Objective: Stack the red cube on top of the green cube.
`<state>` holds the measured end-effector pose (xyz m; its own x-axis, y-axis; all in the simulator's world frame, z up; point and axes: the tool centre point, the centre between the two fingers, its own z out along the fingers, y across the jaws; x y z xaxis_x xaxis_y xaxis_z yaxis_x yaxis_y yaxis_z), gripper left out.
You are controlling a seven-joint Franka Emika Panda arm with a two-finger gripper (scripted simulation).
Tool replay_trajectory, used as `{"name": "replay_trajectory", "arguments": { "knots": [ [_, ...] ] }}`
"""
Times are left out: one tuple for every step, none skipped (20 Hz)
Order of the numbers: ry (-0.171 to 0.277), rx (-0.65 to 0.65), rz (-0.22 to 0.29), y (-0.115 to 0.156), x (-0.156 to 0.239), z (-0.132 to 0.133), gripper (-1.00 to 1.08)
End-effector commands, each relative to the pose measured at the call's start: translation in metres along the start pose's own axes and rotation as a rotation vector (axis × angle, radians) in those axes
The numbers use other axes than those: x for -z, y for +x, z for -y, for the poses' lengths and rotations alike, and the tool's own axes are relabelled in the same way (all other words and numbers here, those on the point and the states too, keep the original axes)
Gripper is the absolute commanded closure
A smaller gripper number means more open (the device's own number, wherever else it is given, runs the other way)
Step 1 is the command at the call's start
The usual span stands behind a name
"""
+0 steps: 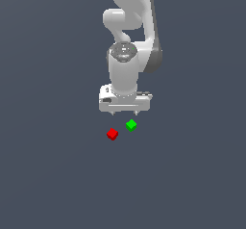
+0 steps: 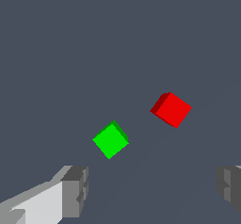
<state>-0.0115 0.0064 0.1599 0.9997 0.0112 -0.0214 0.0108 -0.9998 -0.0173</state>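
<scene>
The claw (image 1: 124, 113) is hanging above the tabletop (image 1: 57, 175) with its two fingers spread wide and nothing between them — in the wrist view both fingertips (image 2: 75, 190) are showing at the edges of the picture with bare surface in the gap. Just beyond the claw, the green cube (image 1: 131, 125) is sitting nearest, and the red cube (image 1: 112, 134) is resting close beside it, toward the exterior view's left and a touch nearer the camera. The two are apart, not touching (each is turned corner-on to the wrist camera). Both are lying flat on the tabletop, so by my reading nothing of the stack is done: the red cube is waiting to be gripped, lifted and set on the green one — the whole job is ahead. As for containers, none are appearing anywhere in either view.
</scene>
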Motion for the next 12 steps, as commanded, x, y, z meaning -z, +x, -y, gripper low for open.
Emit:
{"name": "replay_trajectory", "arguments": {
  "knots": [
    [0.000, 0.000, 0.000, 0.000, 0.000, 0.000, -0.92],
    [0.000, -0.001, 0.000, 0.000, 0.000, 0.000, -0.92],
    [0.000, -0.003, 0.000, 0.000, 0.000, 0.000, -0.92],
    [0.000, -0.007, 0.000, 0.001, -0.001, -0.001, -0.92],
    [0.000, -0.013, -0.001, 0.001, -0.002, -0.001, -0.92],
    [0.000, -0.020, -0.001, 0.002, -0.003, -0.002, -0.92],
    [-0.001, -0.028, -0.001, 0.002, -0.004, -0.002, -0.92],
    [-0.001, -0.039, -0.002, 0.003, -0.006, -0.003, -0.92],
    [-0.001, -0.051, -0.002, 0.004, -0.007, -0.004, -0.92],
    [-0.002, -0.064, -0.003, 0.005, -0.009, -0.005, -0.92],
    [-0.002, -0.080, -0.003, 0.007, -0.012, -0.006, -0.92],
    [-0.002, -0.097, -0.004, 0.008, -0.014, -0.008, -0.92]
  ]
}}
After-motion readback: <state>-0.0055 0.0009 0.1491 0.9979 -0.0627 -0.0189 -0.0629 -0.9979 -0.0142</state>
